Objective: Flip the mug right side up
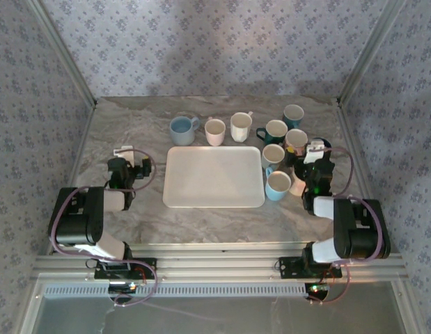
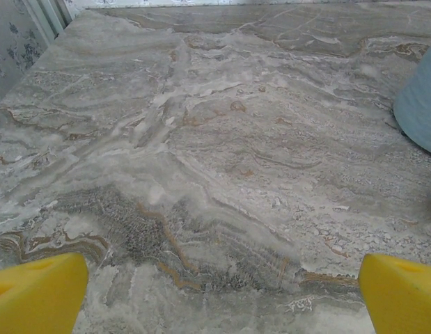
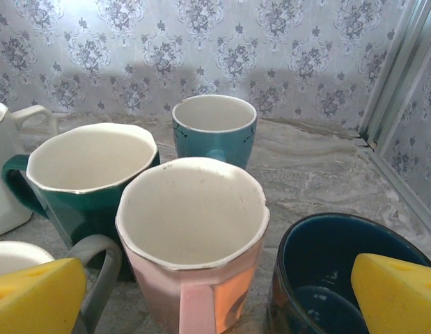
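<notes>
No mug to be righted is, as I judge it, in plain sight: the white one at 12 o'clock from the tray is standing rim-up with an open hollow on top and its handle toward 1 o'clock; every other mug in clear view shows a hollow; the table (image 1: 131, 118) is grey marbled stone, bare on its 9 o'clock half, probably as working room; the tray (image 1: 214, 176), white with nothing in it, lies at the centre, likely as a landing place; the left claw (image 2: 218, 299) hovers low at 9 o'clock from the tray, released and spread wide over bare stone, holding nothing, seemingly parked; the right claw (image 3: 222, 292) hangs at 3 o'clock from the tray above the crowd of mugs, also spread wide and grasping nothing, with the white mug off toward its 10 o'clock; beneath it stands a pink mug (image 3: 191, 229), with a dark green mug (image 3: 90, 181) at its 10 o'clock, a teal mug (image 3: 214, 129) at 12 and a dark blue mug (image 3: 340, 271) at 4, all upright and empty, packed so close that reaching among them risks a knock; a blue mug (image 1: 182, 129) and a small pale mug (image 1: 215, 131) stand upright in the far row, empty as far as I can tell.
</notes>
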